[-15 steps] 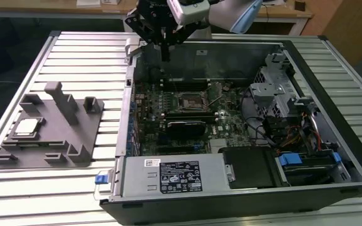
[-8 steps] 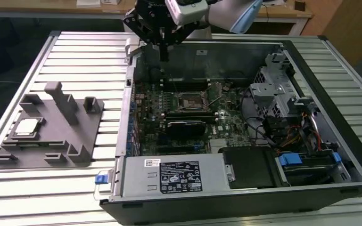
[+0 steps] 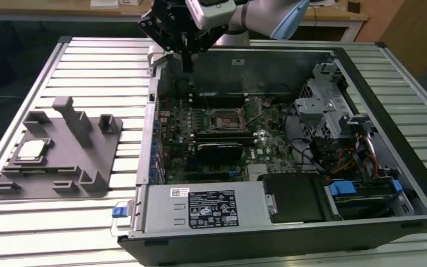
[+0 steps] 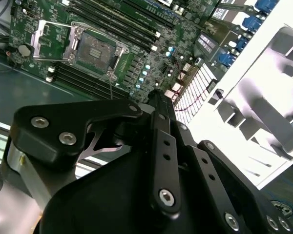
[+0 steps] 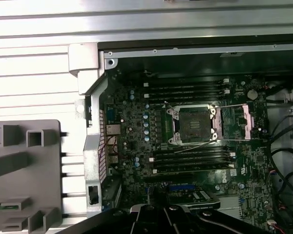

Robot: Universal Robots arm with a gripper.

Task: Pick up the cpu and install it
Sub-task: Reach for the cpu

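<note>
No print can be read from where I stand: the black label (image 3: 213,208) and small white sticker (image 3: 179,192) on the power supply casing (image 3: 162,214) carry marks too fine to make out.

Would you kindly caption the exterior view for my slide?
Gripper hovers above the open computer case; cpu rests on grey fixture.
</note>
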